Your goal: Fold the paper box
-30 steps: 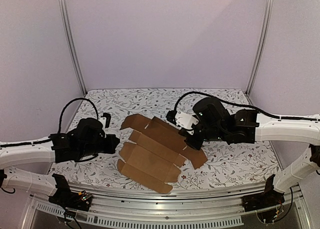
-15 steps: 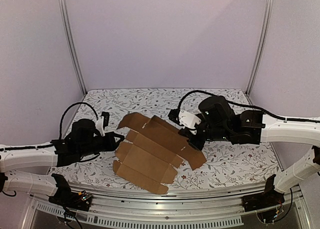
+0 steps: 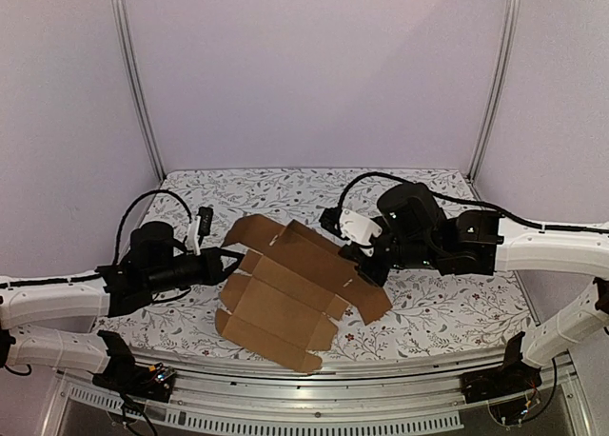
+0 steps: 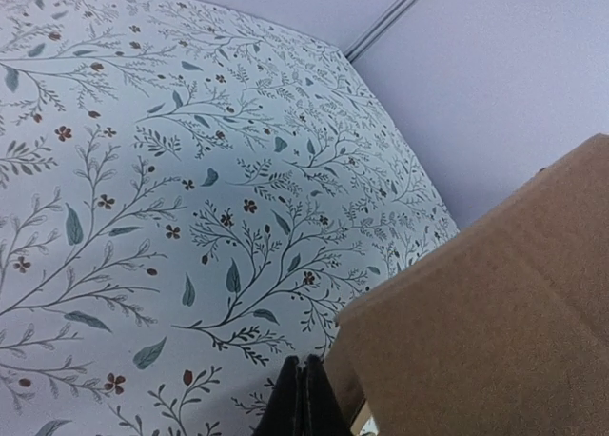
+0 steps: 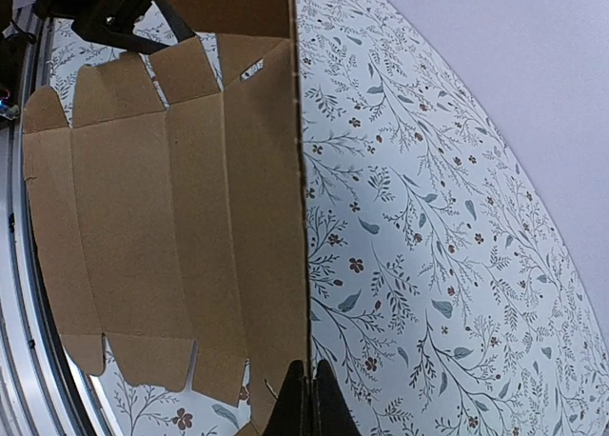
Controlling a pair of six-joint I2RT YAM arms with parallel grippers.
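Note:
The paper box (image 3: pixel 285 288) is a flat brown die-cut sheet with notched flaps, lying across the middle of the floral table. My right gripper (image 3: pixel 369 265) is at the sheet's right edge. In the right wrist view the right gripper (image 5: pixel 306 384) is shut on that edge, and the paper box (image 5: pixel 171 217) stretches away to the left with this side raised. My left gripper (image 3: pixel 231 256) points at the sheet's left edge. The left wrist view shows the left gripper (image 4: pixel 304 384) shut, with nothing between its fingers, right beside a lifted brown flap (image 4: pixel 495 303).
A floral cloth (image 3: pixel 428 307) covers the table. Pale walls and two metal posts (image 3: pixel 138 84) enclose the back and sides. A metal rail (image 3: pixel 314 384) runs along the near edge, with the arm bases behind it. A black cable (image 3: pixel 152 198) loops over the left arm.
My left gripper has reached right, up to the sheet's left edge. The sheet has shifted a little to the left and its right side is raised in the right gripper.

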